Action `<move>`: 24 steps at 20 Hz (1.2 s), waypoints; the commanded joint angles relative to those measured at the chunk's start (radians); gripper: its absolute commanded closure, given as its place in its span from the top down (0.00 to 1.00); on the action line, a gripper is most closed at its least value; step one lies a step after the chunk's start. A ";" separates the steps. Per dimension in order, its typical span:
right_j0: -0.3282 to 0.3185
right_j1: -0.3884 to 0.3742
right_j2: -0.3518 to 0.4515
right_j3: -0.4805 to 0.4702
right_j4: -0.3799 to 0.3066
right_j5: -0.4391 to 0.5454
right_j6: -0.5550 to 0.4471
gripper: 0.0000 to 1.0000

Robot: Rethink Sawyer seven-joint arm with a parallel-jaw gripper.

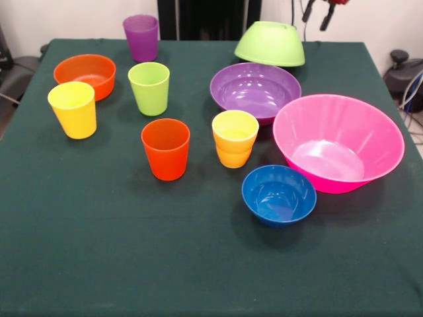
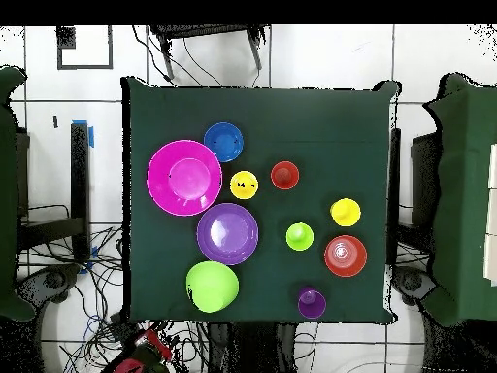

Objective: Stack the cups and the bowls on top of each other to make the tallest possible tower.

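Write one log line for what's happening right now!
stack: not begun | green bowl: upside down | yellow-orange cup: single | gripper: drawn back, holding nothing

Big pink plastic bowl (image 1: 338, 142) looks glossy and smooth. Orange-red plastic cup (image 1: 166, 149) smooth too. Dark green tablecloth (image 1: 99, 251) is matt cloth.

On the green table (image 1: 99, 251), a purple cup (image 1: 141, 37) stands at the back, an orange bowl (image 1: 85, 74) to its left, with a yellow cup (image 1: 73, 109) just in front of that bowl. A lime cup (image 1: 149, 88) and a red cup (image 1: 166, 148) stand nearer the middle. A yellow-orange cup (image 1: 235, 138) sits beside the purple bowl (image 1: 255, 91). A lime bowl (image 1: 270, 43) lies upside down behind it. The pink bowl (image 1: 338, 141) is at right, the blue bowl (image 1: 278, 195) in front. Two dark fingers (image 1: 328, 18) show at the top edge.
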 commanded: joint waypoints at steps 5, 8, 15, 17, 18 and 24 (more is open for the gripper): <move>0.031 0.076 0.090 0.027 -0.017 -0.008 0.061 1.00; 0.031 0.100 0.084 0.033 -0.027 -0.034 0.060 1.00; 0.031 0.154 0.103 0.038 -0.047 -0.093 0.081 1.00; 0.056 0.166 0.097 0.034 -0.038 -0.100 0.082 1.00; 0.058 0.165 0.100 0.035 -0.037 -0.099 0.083 1.00; 0.056 0.181 0.113 0.030 -0.050 -0.133 0.081 1.00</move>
